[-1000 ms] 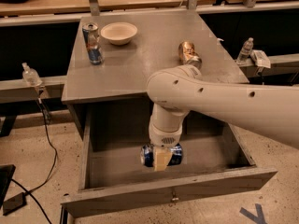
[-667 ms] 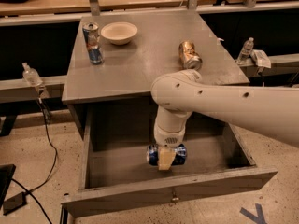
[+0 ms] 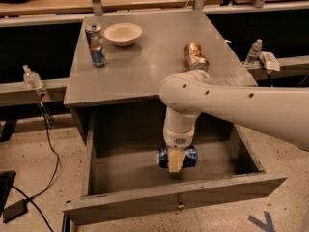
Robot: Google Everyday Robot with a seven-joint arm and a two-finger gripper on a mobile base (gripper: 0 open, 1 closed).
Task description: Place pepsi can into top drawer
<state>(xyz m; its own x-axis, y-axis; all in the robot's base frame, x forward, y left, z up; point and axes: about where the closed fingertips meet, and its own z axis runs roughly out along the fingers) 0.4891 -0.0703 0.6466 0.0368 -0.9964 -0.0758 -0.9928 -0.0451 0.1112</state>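
The top drawer (image 3: 125, 197) of the grey cabinet is pulled wide open, its flat front panel with a small metal knob nearest me. The pepsi can (image 3: 189, 156), dark blue with silver ends, lies on its side inside the drawer near the front. My gripper (image 3: 175, 162) reaches straight down into the drawer from the white arm and is opening around the pepsi can at its middle. The can is low over the drawer floor; I cannot tell whether it touches it.
On the cabinet top stand a tall slim blue-silver-red can (image 3: 95, 44) and a white bowl (image 3: 123, 34) at the back left, and a gold can (image 3: 195, 56) lies on its side at the right. A clear bottle (image 3: 32, 77) sits on the left ledge, another (image 3: 254, 51) at right.
The gripper with the pepsi can has shifted slightly to the right and away from the drawer front, staying low inside the drawer. Nothing on the cabinet top has moved.
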